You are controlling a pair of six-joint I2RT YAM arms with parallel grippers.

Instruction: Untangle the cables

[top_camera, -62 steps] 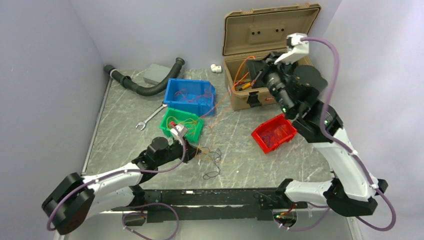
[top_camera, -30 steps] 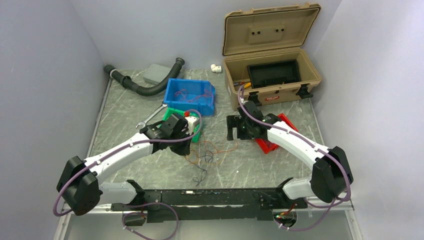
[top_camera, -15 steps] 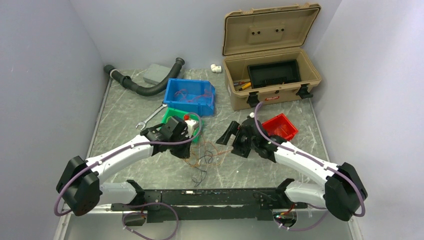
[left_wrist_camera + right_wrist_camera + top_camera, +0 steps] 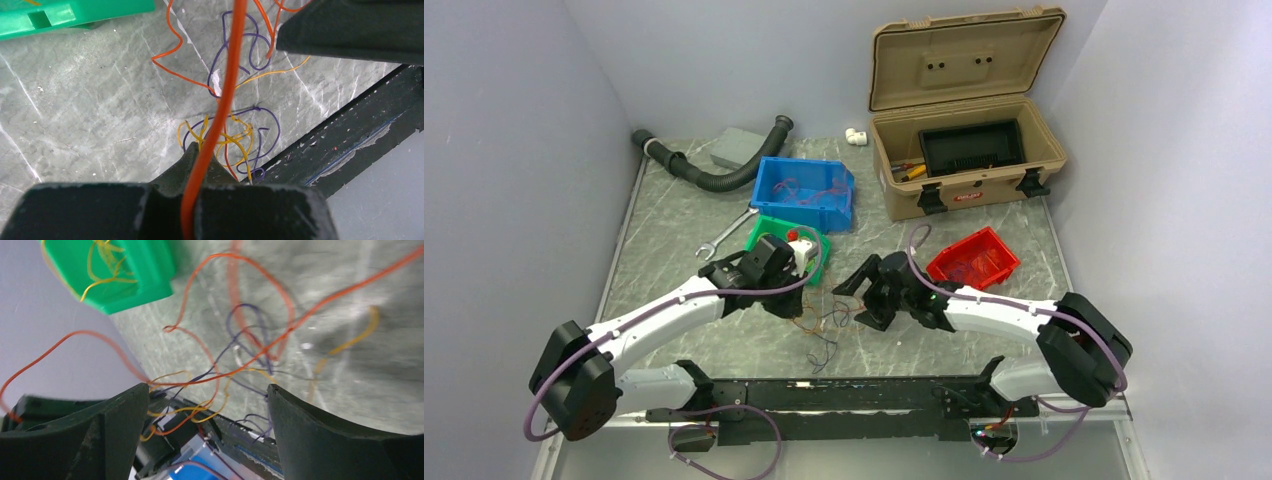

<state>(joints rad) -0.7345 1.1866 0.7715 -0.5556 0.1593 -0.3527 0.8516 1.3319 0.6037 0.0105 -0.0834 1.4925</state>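
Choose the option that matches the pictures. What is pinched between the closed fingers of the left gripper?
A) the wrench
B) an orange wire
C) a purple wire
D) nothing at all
B: in the left wrist view, an orange wire runs straight down into the seam of the shut left gripper, while the purple and yellow loops lie loose on the table behind it.

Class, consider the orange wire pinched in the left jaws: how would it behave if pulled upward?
Probably floppy: the orange wire bows along its length. Likely very light, being hair-thin. It may drag the tangle along, since its loops cross the wire.
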